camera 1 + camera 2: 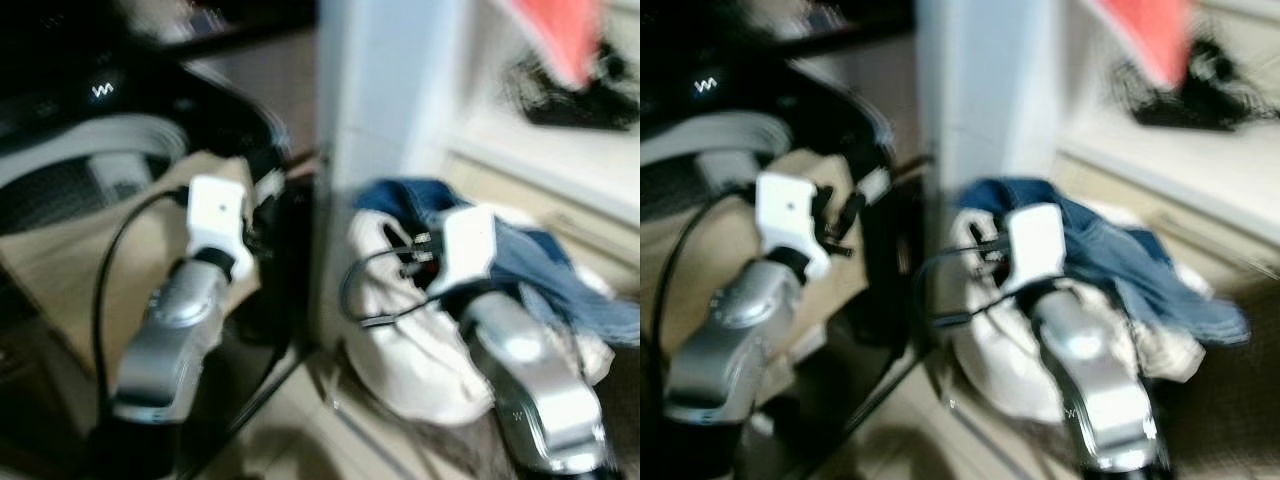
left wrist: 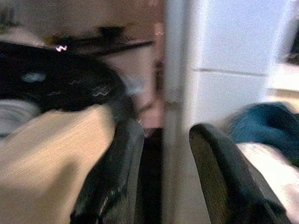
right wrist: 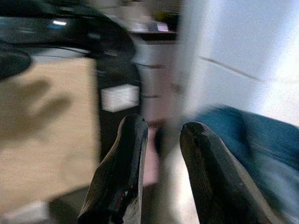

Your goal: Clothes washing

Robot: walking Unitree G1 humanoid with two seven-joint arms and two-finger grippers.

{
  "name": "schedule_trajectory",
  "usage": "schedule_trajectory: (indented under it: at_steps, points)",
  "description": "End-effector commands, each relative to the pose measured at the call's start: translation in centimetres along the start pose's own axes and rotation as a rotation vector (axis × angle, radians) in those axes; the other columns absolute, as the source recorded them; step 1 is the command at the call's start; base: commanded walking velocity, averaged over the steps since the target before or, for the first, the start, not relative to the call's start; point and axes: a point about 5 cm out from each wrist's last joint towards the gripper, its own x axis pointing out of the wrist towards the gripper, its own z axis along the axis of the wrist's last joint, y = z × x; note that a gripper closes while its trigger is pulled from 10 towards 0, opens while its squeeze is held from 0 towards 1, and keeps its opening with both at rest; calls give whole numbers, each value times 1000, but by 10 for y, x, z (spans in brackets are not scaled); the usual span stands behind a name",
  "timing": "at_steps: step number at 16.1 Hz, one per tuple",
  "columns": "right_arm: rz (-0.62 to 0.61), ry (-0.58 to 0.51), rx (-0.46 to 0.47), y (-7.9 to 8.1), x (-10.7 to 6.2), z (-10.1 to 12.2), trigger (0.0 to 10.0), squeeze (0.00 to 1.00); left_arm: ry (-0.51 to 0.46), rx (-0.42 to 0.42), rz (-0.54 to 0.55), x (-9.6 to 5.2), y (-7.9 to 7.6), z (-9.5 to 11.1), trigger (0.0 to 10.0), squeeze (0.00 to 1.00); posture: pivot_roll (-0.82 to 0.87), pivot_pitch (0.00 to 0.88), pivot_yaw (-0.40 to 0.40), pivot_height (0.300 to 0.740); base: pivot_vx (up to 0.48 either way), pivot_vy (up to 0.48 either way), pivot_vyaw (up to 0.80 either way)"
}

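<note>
Left eye view: blurred washer (image 1: 70, 150), white wall (image 1: 385, 90), laundry pile (image 1: 480, 300); both grippers' fingers spread.

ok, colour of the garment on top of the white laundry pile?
Blue, denim-like garment, clearest in the left eye view.
</note>
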Motion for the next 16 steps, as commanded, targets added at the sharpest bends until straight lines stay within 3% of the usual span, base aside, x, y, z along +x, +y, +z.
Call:
schedule_trajectory:
  at_steps: [1,9,12,16]
  points:
    - [-41,-3,1,-8,-3,0,10000,0,-19,5,-14,1,-3,6,10000,0,-57,0,-2,740,307,0,0]
    - [-57,-5,34,-9,-5,0,10000,0,-21,16,-30,5,-3,8,10000,0,-61,0,10,740,308,0,0]
    - [-68,3,44,-11,-5,-1,10000,0,-21,16,-32,5,-4,8,10000,0,-63,0,10,740,307,0,-771]
    - [-76,-3,24,-14,-5,0,10000,0,-22,15,-32,6,-5,8,10000,0,-69,0,7,740,307,0,0]
